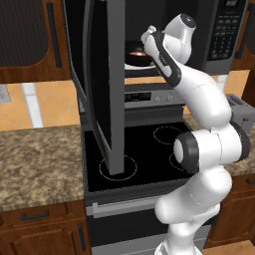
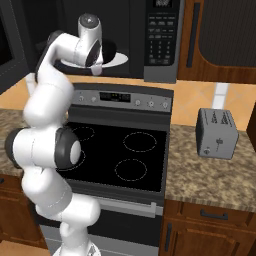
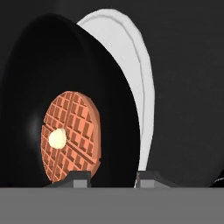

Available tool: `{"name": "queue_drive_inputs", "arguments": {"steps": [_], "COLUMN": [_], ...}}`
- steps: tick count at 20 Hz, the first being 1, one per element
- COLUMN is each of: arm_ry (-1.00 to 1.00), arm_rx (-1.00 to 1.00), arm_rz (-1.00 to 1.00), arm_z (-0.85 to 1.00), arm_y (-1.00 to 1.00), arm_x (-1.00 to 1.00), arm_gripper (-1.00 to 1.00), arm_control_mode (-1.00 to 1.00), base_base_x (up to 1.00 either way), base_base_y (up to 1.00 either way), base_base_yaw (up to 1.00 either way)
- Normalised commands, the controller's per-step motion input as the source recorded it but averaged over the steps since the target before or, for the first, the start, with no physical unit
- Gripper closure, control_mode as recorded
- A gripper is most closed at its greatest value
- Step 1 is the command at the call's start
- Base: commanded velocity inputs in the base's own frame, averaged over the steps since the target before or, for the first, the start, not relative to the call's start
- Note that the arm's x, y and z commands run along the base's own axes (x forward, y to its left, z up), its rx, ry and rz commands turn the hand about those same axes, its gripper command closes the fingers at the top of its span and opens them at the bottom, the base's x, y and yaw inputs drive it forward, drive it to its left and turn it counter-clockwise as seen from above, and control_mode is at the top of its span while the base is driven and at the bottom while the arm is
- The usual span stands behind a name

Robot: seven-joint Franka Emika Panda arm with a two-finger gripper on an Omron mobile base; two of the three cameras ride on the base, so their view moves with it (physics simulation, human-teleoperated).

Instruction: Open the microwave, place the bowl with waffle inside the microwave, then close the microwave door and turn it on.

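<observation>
Hand view puts the bowl right in front of me, black and shallow, rolled so its mouth faces about nine o'clock. The waffle sits in its bottom at roughly seven o'clock of the picture, orange-pink, gridded, with a pale dab near its left side. Behind the bowl, toward one o'clock, the white turntable curves out from under it. My two finger tips rise at six o'clock, one to each side of the bowl's near rim, and the rim runs down between them. My jaws are open around that rim, not yet grasping the bowl.

In the left base view my gripper is inside the microwave, at about twelve o'clock of the picture, with the bowl just beside it at its nine o'clock, low over the cavity floor. I cannot tell whether the bowl rests on the turntable or hangs just above it. The microwave door stands swung wide open at ten o'clock, its lower edge hanging over the stove.

In the right base view my wrist covers most of the bowl; the turntable shows at my three o'clock. The keypad panel is at one o'clock, and a grey toaster stands on the counter at four o'clock.
</observation>
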Motion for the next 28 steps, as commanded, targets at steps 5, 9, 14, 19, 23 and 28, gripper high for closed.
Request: {"name": "queue_drive_inputs", "arguments": {"steps": [5, 9, 14, 19, 23, 28], "arm_ry": [0.09, 0.03, 0.0, 0.0, -0.19, -0.21], "arm_rx": [0.01, 0.04, 0.03, 0.0, 0.01, 0.01], "arm_rz": [0.0, 0.0, -0.01, 0.0, 0.0, 0.0], "arm_z": [-0.22, -0.21, -0.32, -0.07, 0.0, 0.0], "arm_y": [0.2, 0.11, 0.06, 0.0, 0.0, 0.0], "arm_x": [0.51, 0.4, 0.27, -0.04, -0.78, -1.0], "arm_gripper": [1.0, 1.0, -1.0, -1.0, -1.0, -1.0], "arm_control_mode": [-1.0, -1.0, -1.0, -1.0, -1.0, -1.0], "base_base_x": [0.0, 0.0, 0.0, 0.0, 0.0, 0.0], "base_base_y": [0.0, 0.0, 0.0, 0.0, 0.0, 0.0], "base_base_yaw": [0.0, 0.0, 0.0, 0.0, 0.0, 0.0]}}
